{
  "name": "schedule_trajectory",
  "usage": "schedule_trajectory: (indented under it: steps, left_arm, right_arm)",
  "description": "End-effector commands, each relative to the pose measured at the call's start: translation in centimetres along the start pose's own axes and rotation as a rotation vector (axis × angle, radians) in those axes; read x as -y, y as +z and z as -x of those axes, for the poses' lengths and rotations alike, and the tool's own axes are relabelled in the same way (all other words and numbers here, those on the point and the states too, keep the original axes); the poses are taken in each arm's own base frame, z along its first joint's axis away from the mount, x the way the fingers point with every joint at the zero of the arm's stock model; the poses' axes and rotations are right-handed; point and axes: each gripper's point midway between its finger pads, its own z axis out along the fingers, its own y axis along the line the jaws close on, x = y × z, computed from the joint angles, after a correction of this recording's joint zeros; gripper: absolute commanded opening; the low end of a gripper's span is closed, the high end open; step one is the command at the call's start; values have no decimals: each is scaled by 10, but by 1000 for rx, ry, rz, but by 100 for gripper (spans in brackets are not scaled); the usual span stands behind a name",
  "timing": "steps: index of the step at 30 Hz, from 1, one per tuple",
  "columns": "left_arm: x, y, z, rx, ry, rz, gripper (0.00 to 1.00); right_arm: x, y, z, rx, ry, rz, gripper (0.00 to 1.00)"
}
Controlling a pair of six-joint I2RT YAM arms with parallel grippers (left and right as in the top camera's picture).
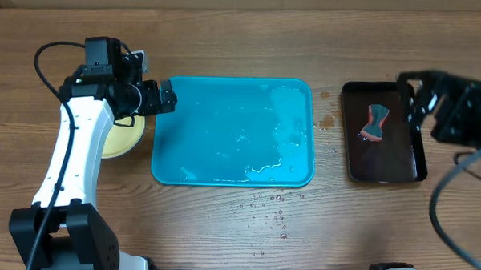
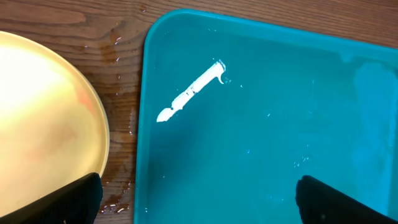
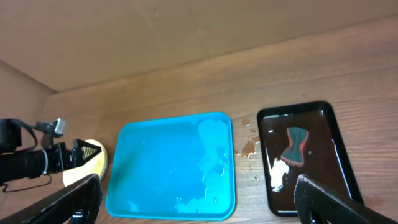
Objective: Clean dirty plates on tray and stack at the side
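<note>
**Turquoise tray bare, plates sit at its left**

Turquoise tray [image 1: 232,135] holds no plates, just a water film pooled toward its right and near side. The plates [image 1: 120,139] sit on the table [image 1: 228,38] just left of the tray. I only see a pale yellow top one, half under my left arm, so I can't tell how many are under it.

My left gripper [image 2: 199,202] hangs over the tray's left rim, jaws spread wide and holding nothing. It is placed there because the stack is right beside it.

My right gripper [image 3: 199,205] is also spread and holding nothing. It is held high and off to the right, clear of the work area.

The red-and-dark scrubber [image 1: 375,124] lies in the wet black tray [image 1: 383,174], well apart from the stack. Droplets [image 1: 274,208] dot the wood near the turquoise tray.

My read is that cleaning and stacking look done or nearly so. There is a faint reddish tint on the top plate in the left wrist view, and I can't tell if it's a smear or glare.
</note>
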Motion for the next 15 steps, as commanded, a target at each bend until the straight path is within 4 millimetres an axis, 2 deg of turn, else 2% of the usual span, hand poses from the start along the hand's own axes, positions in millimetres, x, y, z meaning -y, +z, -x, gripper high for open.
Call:
schedule_trajectory:
  steps: [1, 6, 11, 15]
  left_arm:
    - [3, -8, 7, 28, 19, -7, 100]
    - [3, -8, 7, 28, 19, -7, 100]
    - [3, -8, 7, 28, 19, -7, 100]
    - [3, -8, 7, 28, 19, -7, 100]
  right_arm:
    - [7, -23, 1, 73, -32, -44, 100]
    - [32, -37, 15, 173, -28, -198, 100]
    - [28, -41, 36, 265, -30, -188, 100]
    - [25, -34, 51, 339, -34, -166, 100]
